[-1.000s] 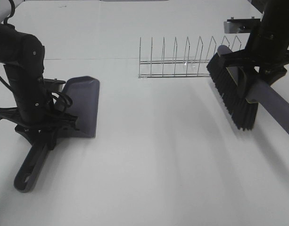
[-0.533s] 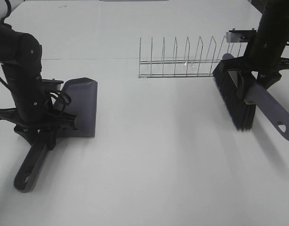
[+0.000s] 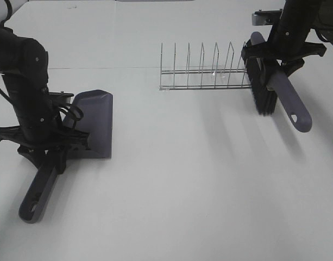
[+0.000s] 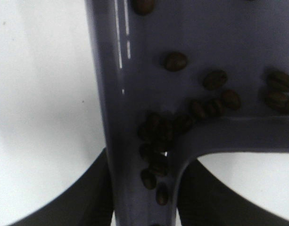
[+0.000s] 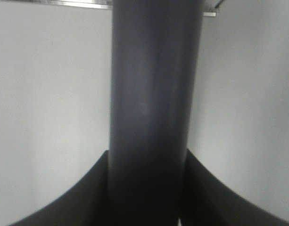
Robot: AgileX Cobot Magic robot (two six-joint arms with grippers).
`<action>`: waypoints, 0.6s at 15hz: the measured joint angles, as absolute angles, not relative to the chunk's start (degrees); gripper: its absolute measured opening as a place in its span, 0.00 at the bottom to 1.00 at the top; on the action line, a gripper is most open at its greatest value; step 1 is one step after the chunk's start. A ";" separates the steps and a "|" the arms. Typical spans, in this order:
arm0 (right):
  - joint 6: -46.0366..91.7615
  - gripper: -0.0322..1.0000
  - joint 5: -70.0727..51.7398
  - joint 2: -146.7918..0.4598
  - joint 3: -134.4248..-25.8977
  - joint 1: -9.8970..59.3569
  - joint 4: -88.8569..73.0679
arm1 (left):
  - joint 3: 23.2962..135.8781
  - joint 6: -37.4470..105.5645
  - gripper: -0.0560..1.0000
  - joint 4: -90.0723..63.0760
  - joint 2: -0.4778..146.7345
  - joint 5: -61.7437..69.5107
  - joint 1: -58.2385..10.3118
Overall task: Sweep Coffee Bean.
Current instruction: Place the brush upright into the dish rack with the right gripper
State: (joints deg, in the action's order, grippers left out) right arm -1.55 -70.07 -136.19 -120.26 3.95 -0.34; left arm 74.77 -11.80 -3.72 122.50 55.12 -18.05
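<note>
At the left of the high view, a purple-grey plastic dustpan (image 3: 95, 117) is held flat on the white desk (image 3: 182, 185) by the left pincer (image 3: 46, 145), which is clamped on the pan's long handle. Small dark brown oval coffee beans (image 4: 158, 136) are seen in the left wrist view lying inside the pan. Most are bunched where it narrows into the handle, and a few are scattered further across its floor. No loose bean can be made out on the desk in the high view, though beans so small could be missed there. At the upper right of that view, a purple-grey brush with black bristles (image 3: 262, 89) is gripped by its handle in the right pincer (image 3: 282, 53) and appears lifted off the desk, beside the end of a thin wire rack (image 3: 201, 73). The sweeping itself is judged to be done; what seems left is emptying the pan or setting the tools down.
</note>
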 joint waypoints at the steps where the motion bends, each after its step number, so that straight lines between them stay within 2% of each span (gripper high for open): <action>1: -1.55 0.39 -70.19 -137.91 -123.59 3.95 -0.34 | 74.77 -11.80 0.37 -3.72 122.50 55.12 -18.05; 2: -1.55 0.39 -69.84 -140.15 -127.14 3.95 -1.20 | 74.77 -11.80 0.37 -3.84 122.33 55.12 -18.05; 9: -0.52 0.39 -70.07 -144.21 -128.51 3.55 -4.76 | 74.77 -11.69 0.37 -4.18 118.14 55.18 -18.05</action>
State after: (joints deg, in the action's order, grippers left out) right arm -0.52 -70.07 -144.21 -128.51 3.55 -4.76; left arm 74.77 -11.69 -4.18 118.14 55.18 -18.05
